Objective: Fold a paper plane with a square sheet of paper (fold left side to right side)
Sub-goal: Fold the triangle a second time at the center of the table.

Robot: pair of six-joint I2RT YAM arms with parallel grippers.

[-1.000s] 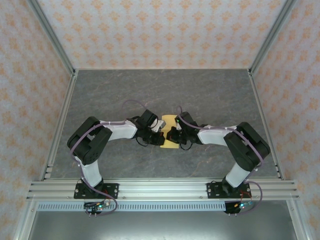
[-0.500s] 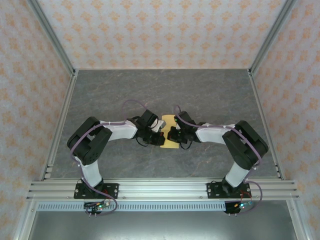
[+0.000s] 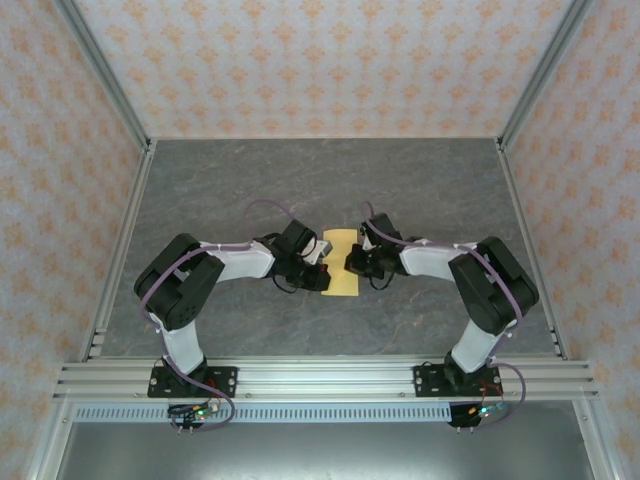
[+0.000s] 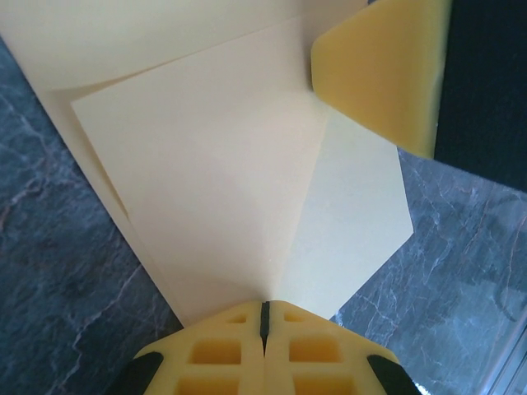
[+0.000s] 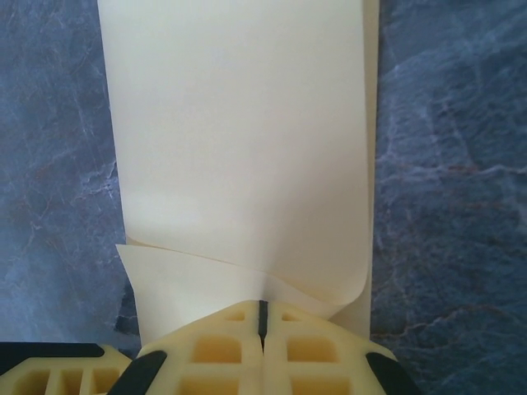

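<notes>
The square sheet of paper (image 3: 340, 284) lies at mid-table on the dark tabletop (image 3: 300, 180), between the two grippers, already doubled into a tall narrow rectangle. The left gripper (image 3: 321, 264) rests at its left margin and the right gripper (image 3: 351, 262) at its right margin. The left fingers (image 5: 313, 337) are fully closed, tip against tip, the right ones not quite, and both pairs appear to bear down on the paper rather than pinch it; whether an edge is caught between them cannot be told. The step in hand is judged to be setting the left-to-right fold. To do it well, align the free edges before pressing: in the right wrist view the upper layer (image 5: 239, 123) stops slightly short of the lower one along the right side and bows upward near the fingertips, so it needs flattening. Use one closed gripper as an anchor and draw the other along the fold line with light, steady downward pressure; excess drag is likely to shift or wrinkle the sheet. The paper is thin, matte, pale yellow-orange and takes sharp creases; the left wrist view shows a diagonal crease (image 4: 300, 206) running to the fingertips. The tabletop is smooth, grey and marble-veined, and probably offers little grip.
</notes>
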